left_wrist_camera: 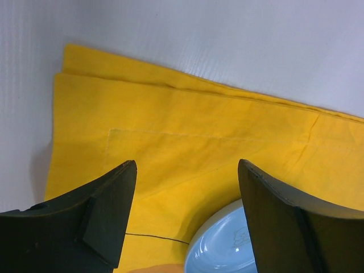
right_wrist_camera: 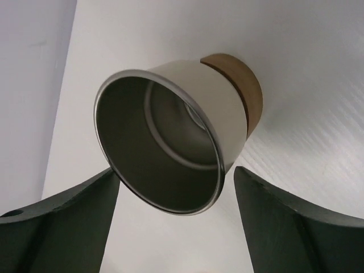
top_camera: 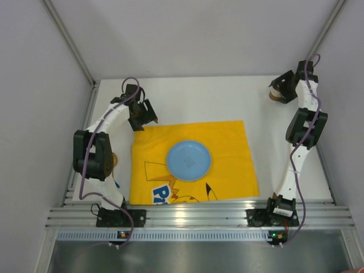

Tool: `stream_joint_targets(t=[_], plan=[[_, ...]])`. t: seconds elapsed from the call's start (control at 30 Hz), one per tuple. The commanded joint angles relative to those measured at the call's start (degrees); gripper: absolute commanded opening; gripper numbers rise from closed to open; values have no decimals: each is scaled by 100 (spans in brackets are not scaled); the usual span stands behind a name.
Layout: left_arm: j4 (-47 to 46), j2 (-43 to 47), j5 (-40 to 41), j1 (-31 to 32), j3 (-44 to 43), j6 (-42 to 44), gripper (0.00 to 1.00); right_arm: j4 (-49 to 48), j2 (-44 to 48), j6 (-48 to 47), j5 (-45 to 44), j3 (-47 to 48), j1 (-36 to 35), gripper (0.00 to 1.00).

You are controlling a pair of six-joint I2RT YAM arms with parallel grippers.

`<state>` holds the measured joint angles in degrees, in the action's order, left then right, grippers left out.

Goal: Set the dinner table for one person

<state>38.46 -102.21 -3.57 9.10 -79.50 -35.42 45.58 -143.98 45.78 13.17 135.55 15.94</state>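
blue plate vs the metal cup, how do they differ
Colour: the blue plate is plain light blue; the cup is cream outside and steel inside, with a brown base.
Shape: the plate is flat and shallow; the cup is deep.
Place: the plate lies on the yellow mat; the cup sits on the bare white table in the far right corner.
Both are round and empty.

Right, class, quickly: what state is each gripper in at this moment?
Left gripper: open, holding nothing, above the yellow mat.
Right gripper: open, steel cup at its fingertips, not gripped.
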Motion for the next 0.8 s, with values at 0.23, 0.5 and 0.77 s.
stream_joint_targets(t=[0.23,0.5,0.77], plan=[[364,-545,67,21,-856,158,77,-2528,1371,449,801,-1504,216,82],[399,-975,-143,21,-1277,202,76,-2896,1961,274,696,-2225,506,82],[540,-1090,-117,30,-1515,307,75,-2557,1760,265,266,-2200,612,81]])
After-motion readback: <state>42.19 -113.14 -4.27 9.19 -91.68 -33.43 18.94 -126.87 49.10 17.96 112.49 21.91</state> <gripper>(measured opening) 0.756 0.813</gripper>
